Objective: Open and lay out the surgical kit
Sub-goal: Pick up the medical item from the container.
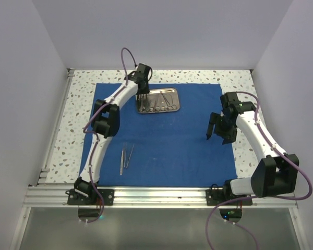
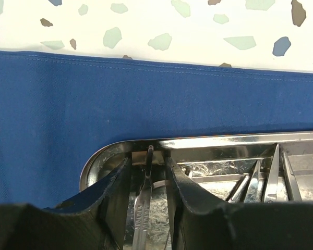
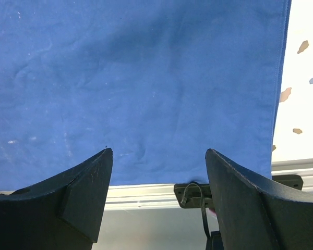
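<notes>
The royal-blue cloth [image 1: 161, 138] lies spread flat on the table. The steel tray [image 1: 176, 100] sits at its far middle with several slim instruments [image 1: 161, 101] inside. Several steel instruments [image 1: 126, 156] lie on the cloth at the near left. My left gripper [image 1: 142, 96] reaches down into the tray's left end. In the left wrist view the left gripper [image 2: 148, 159] is partly open, and its fingers straddle a ridged steel handle [image 2: 144, 200] without visibly pinching it. My right gripper [image 1: 215, 134] hangs open and empty over the cloth's right part [image 3: 146, 78].
Speckled tabletop [image 1: 78, 120] borders the cloth on the left, far and right sides. An aluminium rail [image 1: 156, 195] with the arm bases runs along the near edge. White walls enclose the workspace.
</notes>
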You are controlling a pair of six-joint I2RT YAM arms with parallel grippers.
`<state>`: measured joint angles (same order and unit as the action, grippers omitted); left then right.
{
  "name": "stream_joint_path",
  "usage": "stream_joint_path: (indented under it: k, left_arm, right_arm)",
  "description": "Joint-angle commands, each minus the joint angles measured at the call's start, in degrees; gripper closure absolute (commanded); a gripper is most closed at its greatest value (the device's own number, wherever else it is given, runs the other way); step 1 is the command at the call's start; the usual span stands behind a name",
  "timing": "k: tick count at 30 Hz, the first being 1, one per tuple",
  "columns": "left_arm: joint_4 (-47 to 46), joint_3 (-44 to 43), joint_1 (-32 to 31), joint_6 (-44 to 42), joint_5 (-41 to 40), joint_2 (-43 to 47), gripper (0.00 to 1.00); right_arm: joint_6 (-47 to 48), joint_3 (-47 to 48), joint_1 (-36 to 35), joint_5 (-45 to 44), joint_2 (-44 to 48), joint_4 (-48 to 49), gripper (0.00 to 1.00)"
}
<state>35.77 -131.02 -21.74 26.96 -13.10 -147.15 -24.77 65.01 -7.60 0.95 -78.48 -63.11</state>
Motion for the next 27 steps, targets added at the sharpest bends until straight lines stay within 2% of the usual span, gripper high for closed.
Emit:
stream_joint_path:
  k: [1,8,13,15,16,21,27]
  left_arm:
    - [5.8,-0.5,0.8,-2.1,-2.7,-5.4,0.64]
    - [11.9,-2.3,0.4,-4.8,-2.8,-9.3,0.80]
    - [14.6,-2.7,-1.3,-7.5,-3.4,-10.6,0.83]
    - [15.4,-2.2,-1.4,-7.9,-2.5,-11.0,0.97]
    - [15.6,-1.9,-1.4,-7.9,-1.6,-11.1,1.00]
    - [12.1,2.0,-1.1,-7.4,2.6,-7.7,1.00]
    - [7.5,3.0,-0.1,-4.7,8.4,0.8,1.00]
  right_arm:
    - [1.0,1.1,0.8,0.5,0.1,1.0,0.24]
    - [0.5,-0.1,1.4,2.4,0.0,2.1,0.24]
    - [0.0,-1.0,1.5,3.6,0.7,2.8,0.24]
    - [-0.2,-1.5,1.5,4.2,1.0,2.9,0.24]
    - [-0.2,-1.6,1.6,4.4,1.4,3.1,0.24]
    - [-0.4,-2.6,1.5,5.5,2.6,3.0,0.24]
    - [-0.5,-2.3,1.6,6.4,4.0,2.7,0.24]
